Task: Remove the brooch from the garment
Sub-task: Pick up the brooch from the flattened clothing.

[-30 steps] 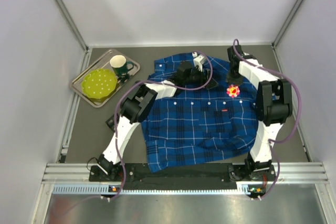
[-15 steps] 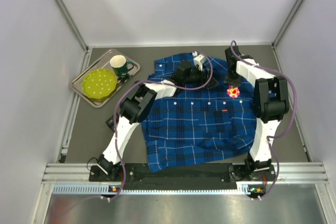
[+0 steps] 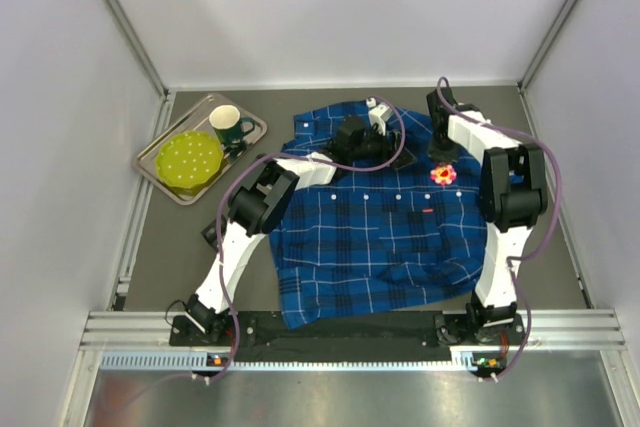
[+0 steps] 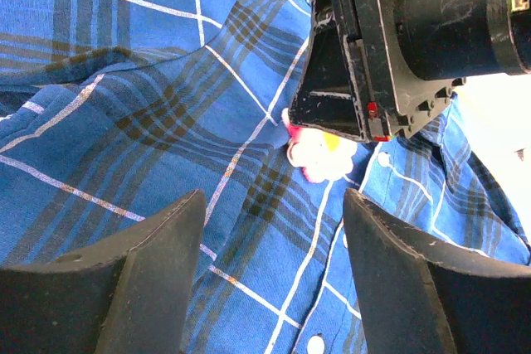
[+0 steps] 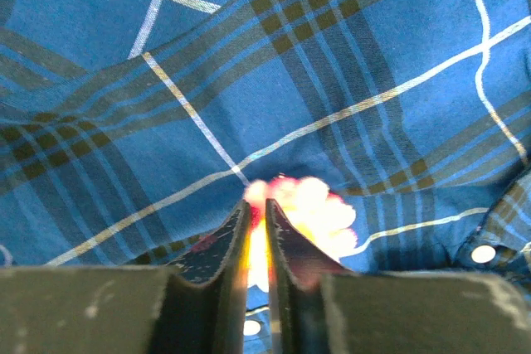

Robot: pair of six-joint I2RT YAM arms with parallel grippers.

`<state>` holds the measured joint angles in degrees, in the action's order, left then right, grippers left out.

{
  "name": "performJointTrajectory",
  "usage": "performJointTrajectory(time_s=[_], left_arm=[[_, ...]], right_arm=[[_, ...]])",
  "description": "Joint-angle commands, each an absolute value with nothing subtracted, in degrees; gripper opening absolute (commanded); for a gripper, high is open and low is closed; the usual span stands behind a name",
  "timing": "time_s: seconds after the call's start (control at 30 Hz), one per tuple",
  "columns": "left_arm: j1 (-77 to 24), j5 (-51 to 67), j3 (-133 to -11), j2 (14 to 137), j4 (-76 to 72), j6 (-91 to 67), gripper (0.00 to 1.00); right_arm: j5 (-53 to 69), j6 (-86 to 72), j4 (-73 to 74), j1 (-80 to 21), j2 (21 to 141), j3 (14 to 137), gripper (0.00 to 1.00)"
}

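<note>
The brooch [image 3: 444, 174], a small pink-and-yellow flower, lies on the right chest panel of the garment [image 3: 370, 237], just beside the button line and toward the collar end. The plaid shirt lies spread flat on the table [image 3: 170, 247], collar toward the right side.

The right gripper [image 5: 257, 223] comes down on the flower with its jaws drawn narrow, a bright sliver of petal showing between the fingers [image 5: 228, 242]. They appear to be pinching the brooch's edge, though glare washes out the contact. The left gripper [image 4: 272, 205] hovers over the cloth just beside the flower, jaws spread wide with nothing between them, placed as if to steady the fabric.

By my reading the task is at the grasp: the brooch is not yet off the shirt, and unfastening and lifting it clear are left to do.

The pin or clasp is hidden under the petals, and the right fingers cover part of the flower. A tray [image 3: 150, 162] with a mug [image 3: 228, 125] sits well apart at the left.
</note>
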<state>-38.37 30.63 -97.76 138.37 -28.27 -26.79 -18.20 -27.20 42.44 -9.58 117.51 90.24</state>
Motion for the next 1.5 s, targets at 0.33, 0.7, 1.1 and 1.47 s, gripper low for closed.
performJointTrajectory(time_s=[0.33,0.7,1.1,1.47], left_arm=[[-38.41,34.01,-99.93,136.58,-30.41,-28.29,0.72],[-39.81,42.1,-109.32,143.96,-28.84,-33.66,0.58],[-43.68,32.96,-115.4,147.92,-22.32,-27.94,0.56],[-42.45,36.04,-111.71,147.3,-29.97,-36.56,0.47]], right_arm=[[-22.68,-26.54,32.54,-10.37,109.8,86.6,0.0],[-20.48,-26.28,17.68,-9.76,101.78,75.51,0.0],[-21.62,-29.18,12.32,-8.0,96.43,66.63,0.0],[-16.28,-40.95,9.84,-1.33,82.89,48.17,0.0]])
